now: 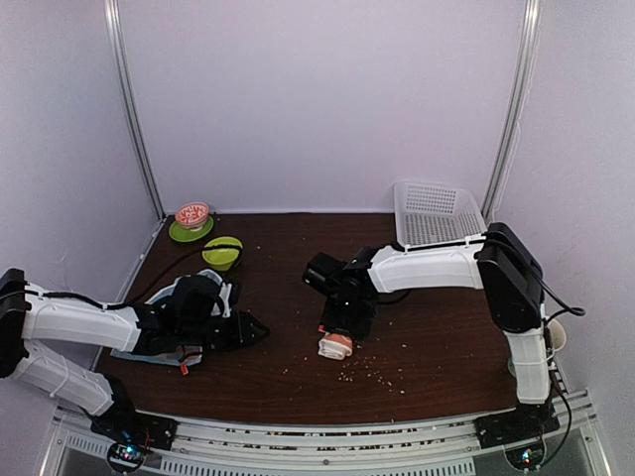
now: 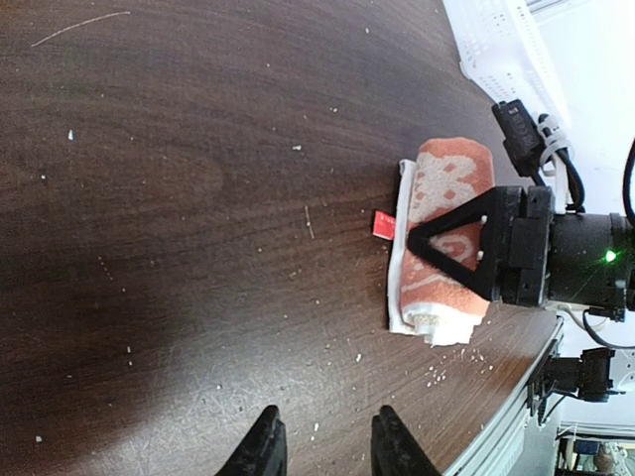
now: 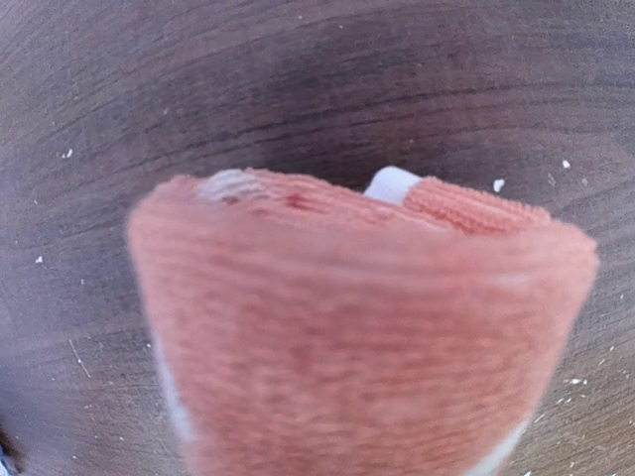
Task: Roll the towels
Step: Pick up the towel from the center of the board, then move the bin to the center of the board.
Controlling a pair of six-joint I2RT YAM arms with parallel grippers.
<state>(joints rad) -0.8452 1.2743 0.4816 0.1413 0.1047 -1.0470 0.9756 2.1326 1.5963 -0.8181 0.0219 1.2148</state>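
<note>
1. Right jaws straddle the rolled orange towel (image 2: 448, 177); pinched or not, I cannot tell.
2. My left jaws: part-open, empty.
3. Towel lies midway across the worktop (image 1: 437, 342), toward its near edge.

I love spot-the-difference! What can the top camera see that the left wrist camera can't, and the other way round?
Only the top view: the green bowl and the light-blue towel lying under the left arm. Only the left wrist view: the white print on the rolled orange towel, and a pale scratch on the table. Both: the orange towel, the right tool at it, the left tool, and the white basket.
</note>
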